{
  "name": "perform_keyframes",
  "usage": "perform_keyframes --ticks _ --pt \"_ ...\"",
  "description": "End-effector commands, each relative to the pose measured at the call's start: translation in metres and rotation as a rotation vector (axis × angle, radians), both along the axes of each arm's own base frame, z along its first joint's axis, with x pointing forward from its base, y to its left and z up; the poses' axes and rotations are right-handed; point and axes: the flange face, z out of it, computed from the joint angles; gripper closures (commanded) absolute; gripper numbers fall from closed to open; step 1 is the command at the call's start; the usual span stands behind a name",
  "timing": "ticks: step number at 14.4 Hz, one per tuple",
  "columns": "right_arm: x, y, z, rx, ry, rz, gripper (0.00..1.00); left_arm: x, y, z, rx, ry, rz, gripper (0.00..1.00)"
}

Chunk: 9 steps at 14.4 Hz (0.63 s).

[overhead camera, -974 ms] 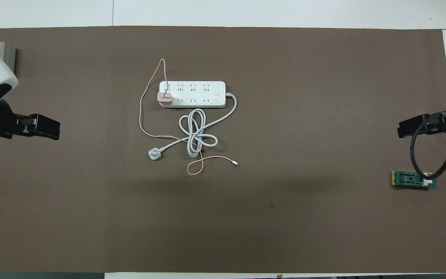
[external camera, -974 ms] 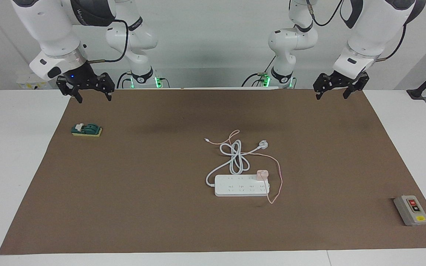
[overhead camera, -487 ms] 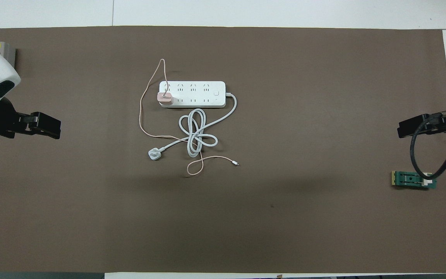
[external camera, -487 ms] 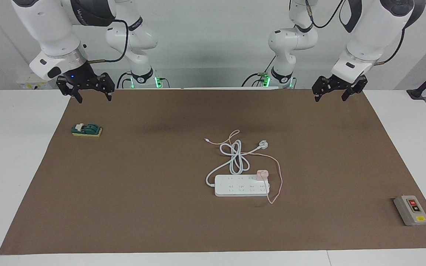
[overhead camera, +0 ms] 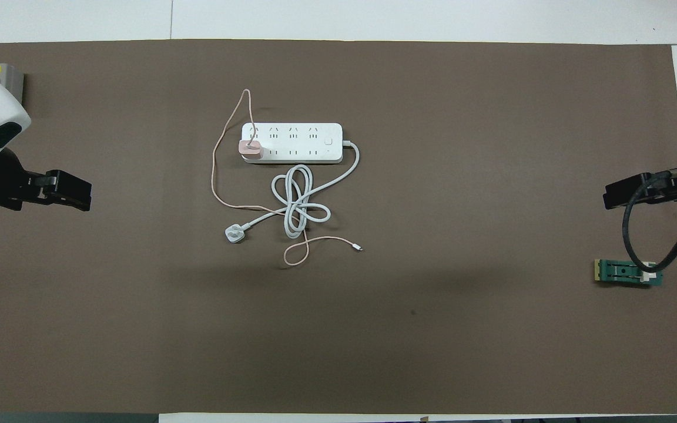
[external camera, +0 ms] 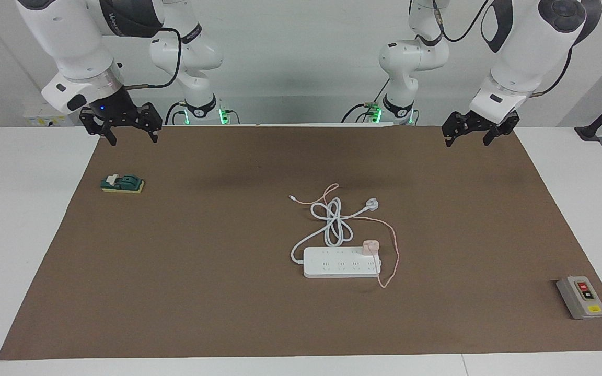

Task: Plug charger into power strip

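Small pale pink cube-shaped charger (external camera: 370,246): seated on the long flat white power strip (external camera: 340,262) at its left-arm end, mid-table on the brown mat (external camera: 228,261), well apart from both tools. Left gripper (external camera: 471,136) and right gripper (external camera: 131,133): raised over the middles of the mat's left and right sides, fingers spread, holding nothing.

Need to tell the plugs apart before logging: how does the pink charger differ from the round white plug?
The charger is a pale pink cube sitting on the power strip; the round white plug lies loose on the mat, nearer the robots. The charger's cable is thin and pink, the plug's cord thick and white. Neither is held.
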Motion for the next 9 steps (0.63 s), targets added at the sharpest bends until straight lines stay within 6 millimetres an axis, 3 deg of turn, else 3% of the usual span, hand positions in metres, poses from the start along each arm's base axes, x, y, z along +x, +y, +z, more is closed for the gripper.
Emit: perform_keyframes --ticks 1,9 --pt "-0.0024 -0.0001 0.0027 -0.005 -0.02 -0.013 0.0 -0.0006 0.0029 0.0014 -0.005 -0.014 0.005 0.0" --pt "-0.0027 -0.0016 0.0025 -0.003 -0.017 -0.016 0.0 0.0067 0.003 0.0061 -0.049 -0.068 0.024 0.0"
